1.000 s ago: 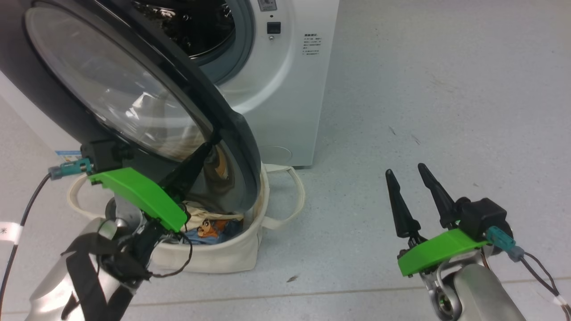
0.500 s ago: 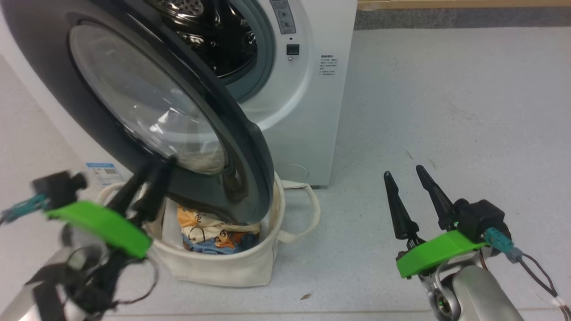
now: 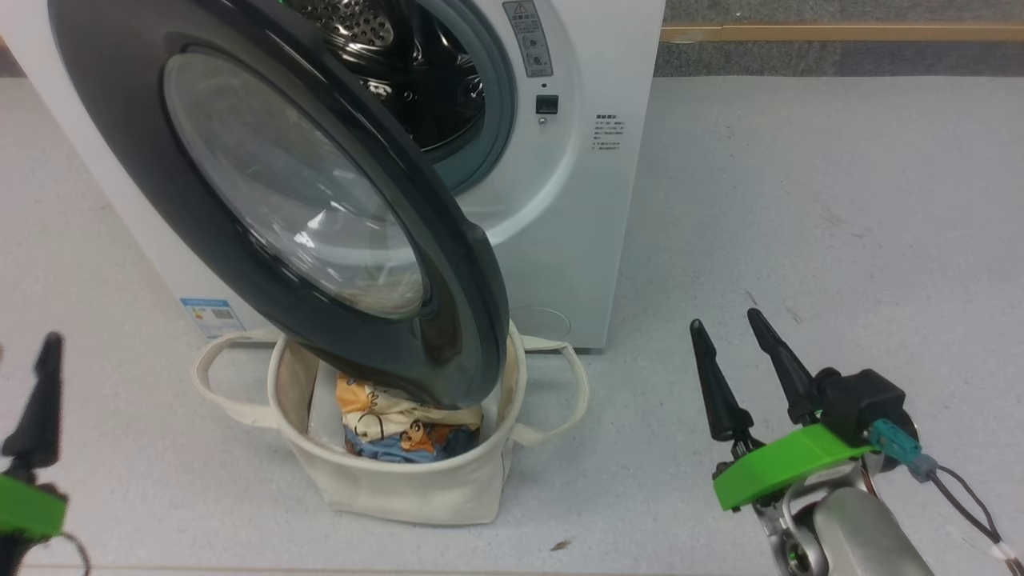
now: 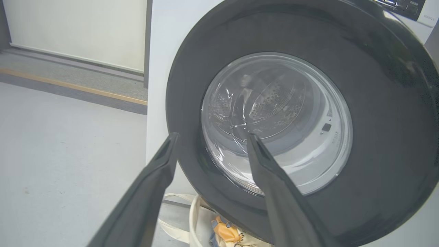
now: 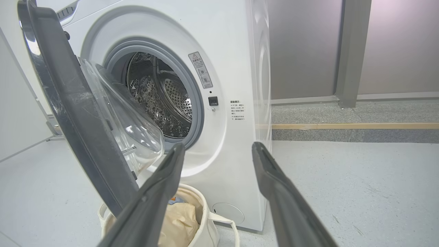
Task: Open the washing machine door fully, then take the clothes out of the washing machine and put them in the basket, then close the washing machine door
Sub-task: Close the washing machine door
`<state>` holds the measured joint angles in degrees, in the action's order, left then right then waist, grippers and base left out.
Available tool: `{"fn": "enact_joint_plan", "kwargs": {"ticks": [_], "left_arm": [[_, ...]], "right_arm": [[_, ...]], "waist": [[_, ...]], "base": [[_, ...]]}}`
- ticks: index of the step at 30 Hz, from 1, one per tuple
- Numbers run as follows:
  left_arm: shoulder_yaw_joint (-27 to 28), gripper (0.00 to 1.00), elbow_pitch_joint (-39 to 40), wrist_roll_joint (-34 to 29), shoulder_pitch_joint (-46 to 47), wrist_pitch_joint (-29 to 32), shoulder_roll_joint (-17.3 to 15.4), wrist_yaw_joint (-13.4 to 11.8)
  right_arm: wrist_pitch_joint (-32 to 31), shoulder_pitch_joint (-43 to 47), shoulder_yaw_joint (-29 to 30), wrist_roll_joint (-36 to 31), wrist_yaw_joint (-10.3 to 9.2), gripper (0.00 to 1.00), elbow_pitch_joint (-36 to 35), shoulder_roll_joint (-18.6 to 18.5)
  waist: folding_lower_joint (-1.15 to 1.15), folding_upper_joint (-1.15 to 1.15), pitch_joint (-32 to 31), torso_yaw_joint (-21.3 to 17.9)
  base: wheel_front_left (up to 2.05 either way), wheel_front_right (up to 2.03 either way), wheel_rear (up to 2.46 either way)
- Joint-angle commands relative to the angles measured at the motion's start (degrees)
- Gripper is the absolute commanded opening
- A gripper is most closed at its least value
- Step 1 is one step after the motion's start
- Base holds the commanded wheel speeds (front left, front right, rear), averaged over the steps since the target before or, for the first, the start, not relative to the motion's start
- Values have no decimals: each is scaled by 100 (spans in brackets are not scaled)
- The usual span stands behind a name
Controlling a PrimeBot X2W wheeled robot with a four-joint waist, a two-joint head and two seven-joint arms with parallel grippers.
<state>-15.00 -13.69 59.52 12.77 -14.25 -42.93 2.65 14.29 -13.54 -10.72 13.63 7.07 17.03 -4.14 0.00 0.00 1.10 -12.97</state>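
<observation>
Both spread empty, left end effector (image 4: 212,135), right end effector (image 3: 725,320), speckled grey floor (image 3: 800,200), wooden strip (image 3: 840,32) beyond

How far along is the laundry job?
Done: blue-and-orange printed clothes lie in the cream canvas basket; the perforated steel drum looks empty. In hand: nothing, the left gripper and right gripper are open, off the black-rimmed glass door. Left: closing that open door.

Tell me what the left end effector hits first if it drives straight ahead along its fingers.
Likely the large round glossy black-rimmed washing machine door: the open left end effector points at its outer face, where rim meets glass. The gap is unclear.
</observation>
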Motion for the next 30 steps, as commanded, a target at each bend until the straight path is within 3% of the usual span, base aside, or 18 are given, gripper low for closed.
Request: {"fn": "enact_joint_plan", "kwargs": {"ticks": [1, 7, 20, 30], "left_arm": [[748, 100, 271, -431, -74, -70, -305, -116], [1373, 100, 516, -1164, -807, -73, 5, -253], [1889, 100, 372, -2082, -1040, -74, 1026, 75], [1826, 100, 48, -2399, -757, -74, 1218, 314]], "right_arm": [[71, -151, -97, -32, 42, 100, -218, 34], [71, -117, -23, -66, 42, 100, -236, -16], [71, 44, 201, -224, 42, 100, -248, 21], [71, 33, 259, -262, 42, 100, -157, 74]], "waist": [[0, 0, -18, -16], [0, 0, -47, 58], [0, 0, -61, 113], [0, 0, -3, 67]], "base": [[0, 0, 0], [0, 0, 0], [0, 0, 0], [0, 0, 0]]}}
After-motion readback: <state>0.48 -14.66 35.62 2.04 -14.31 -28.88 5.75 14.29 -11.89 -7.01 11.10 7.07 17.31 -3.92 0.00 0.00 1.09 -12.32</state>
